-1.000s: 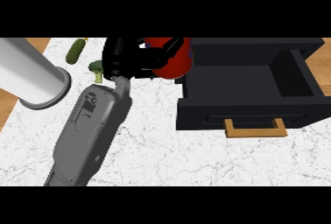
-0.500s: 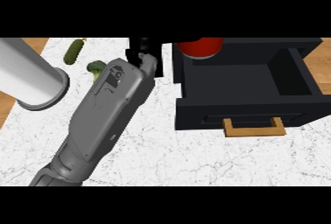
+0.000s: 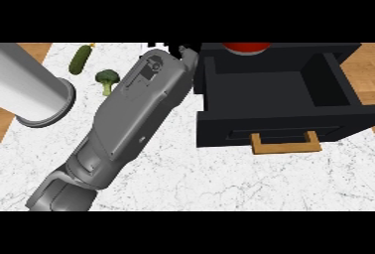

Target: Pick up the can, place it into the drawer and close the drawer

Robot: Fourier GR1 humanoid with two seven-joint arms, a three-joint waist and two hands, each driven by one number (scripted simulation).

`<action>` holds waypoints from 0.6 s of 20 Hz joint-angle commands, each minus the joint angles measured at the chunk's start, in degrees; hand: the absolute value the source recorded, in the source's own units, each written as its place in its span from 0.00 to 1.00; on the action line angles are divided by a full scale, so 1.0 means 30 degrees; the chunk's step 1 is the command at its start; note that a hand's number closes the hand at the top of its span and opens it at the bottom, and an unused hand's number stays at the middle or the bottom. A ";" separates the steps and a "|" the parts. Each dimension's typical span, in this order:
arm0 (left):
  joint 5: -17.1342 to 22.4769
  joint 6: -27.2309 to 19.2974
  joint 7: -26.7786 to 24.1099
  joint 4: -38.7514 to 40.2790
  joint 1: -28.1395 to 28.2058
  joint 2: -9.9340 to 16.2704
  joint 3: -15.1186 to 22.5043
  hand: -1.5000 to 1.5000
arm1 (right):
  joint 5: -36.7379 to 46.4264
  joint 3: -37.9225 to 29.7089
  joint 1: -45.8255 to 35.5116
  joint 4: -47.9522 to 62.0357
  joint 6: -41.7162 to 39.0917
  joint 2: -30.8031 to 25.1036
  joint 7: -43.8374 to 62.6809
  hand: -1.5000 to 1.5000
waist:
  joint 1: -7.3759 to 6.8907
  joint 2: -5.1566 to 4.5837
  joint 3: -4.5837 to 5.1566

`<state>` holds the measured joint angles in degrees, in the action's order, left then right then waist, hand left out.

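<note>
Red can (image 3: 246, 47) sat at twelve o'clock, over the open black drawer's (image 3: 278, 87) back edge — the hand (image 3: 184, 51) mostly hidden, its grasp impossible to tell.

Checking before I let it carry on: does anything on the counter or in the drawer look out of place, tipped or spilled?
Nothing spilled. The red can shows only partly at the open drawer's back edge, so I cannot tell if it sits inside. The cucumber and broccoli lie undisturbed on the counter.
</note>
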<state>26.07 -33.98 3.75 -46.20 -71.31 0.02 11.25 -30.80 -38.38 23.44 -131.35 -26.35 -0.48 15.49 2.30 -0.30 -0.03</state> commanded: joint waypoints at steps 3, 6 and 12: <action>0.2384 -0.0623 -0.1263 0.1510 -0.0848 -0.0008 0.1325 1.00 | -0.0829 -0.0648 0.0237 -0.0706 0.0134 -0.0062 0.0342 0.00 | 0.0149 0.0016 -0.0002; 0.3438 -0.1273 -0.0775 0.2394 -0.2298 -0.0008 0.2158 1.00 | -0.0758 -0.0634 -0.0174 -0.0153 -0.0028 -0.0675 0.0597 0.00 | 0.0213 -0.0013 -0.0009; 0.5082 -0.1611 -0.2605 0.4289 -0.2410 -0.0008 0.3772 1.00 | -0.0529 -0.0596 -0.0754 0.0417 -0.0094 -0.0866 0.0321 0.00 | 0.0561 -0.0127 -0.0022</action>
<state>37.98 -37.18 -1.79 -34.85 -78.36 0.00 19.16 -32.29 -39.42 22.36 -131.47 -26.51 -1.77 16.41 3.72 -0.63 -0.08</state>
